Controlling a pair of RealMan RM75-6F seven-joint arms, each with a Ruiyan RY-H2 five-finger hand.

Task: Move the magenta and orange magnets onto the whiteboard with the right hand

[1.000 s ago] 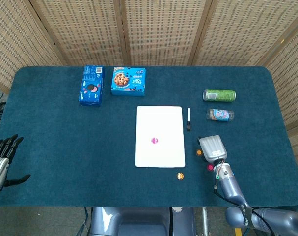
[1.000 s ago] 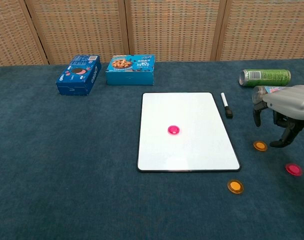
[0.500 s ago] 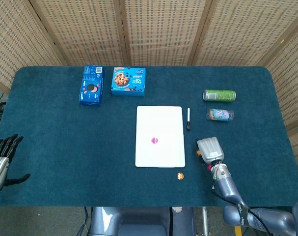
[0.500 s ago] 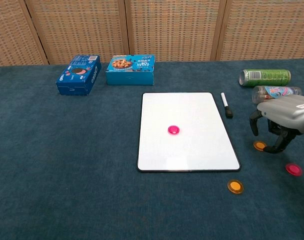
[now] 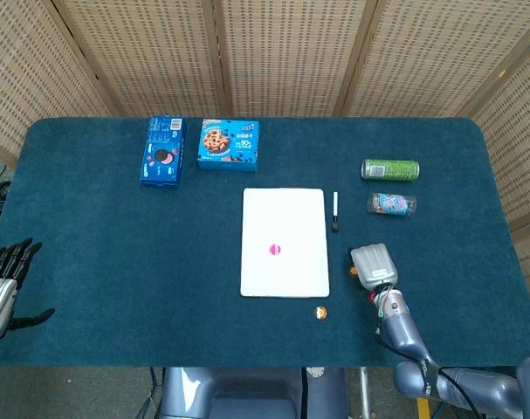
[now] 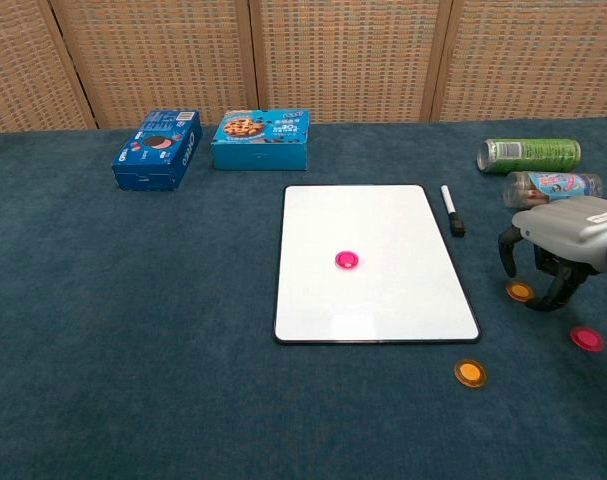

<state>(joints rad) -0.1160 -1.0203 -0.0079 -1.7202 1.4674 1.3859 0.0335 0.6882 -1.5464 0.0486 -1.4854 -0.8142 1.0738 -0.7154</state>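
Observation:
The whiteboard (image 6: 403,300) (image 5: 284,209) lies flat mid-table, and one magenta magnet (image 6: 347,260) (image 5: 275,250) sits on it. My right hand (image 6: 566,232) (image 5: 374,264) hovers low just right of the board, fingers (image 6: 506,256) spread and curved down around an orange magnet (image 6: 520,291) (image 5: 354,271); it holds nothing. A second magenta magnet (image 6: 586,338) lies on the cloth near that hand's wrist. Another orange magnet (image 6: 469,373) (image 5: 320,312) lies below the board's lower right corner. My left hand (image 5: 3,284) hovers open over the table's left edge.
A black marker (image 6: 452,210) lies beside the board's upper right. A green can (image 6: 528,154) and a small bottle (image 6: 548,184) lie on their sides behind the right hand. Two blue cookie boxes (image 6: 156,149) (image 6: 262,139) stand at the back left.
My right hand has sunk lower, bringing its fingers down around the orange magnet. The magnets and the left hand have not moved.

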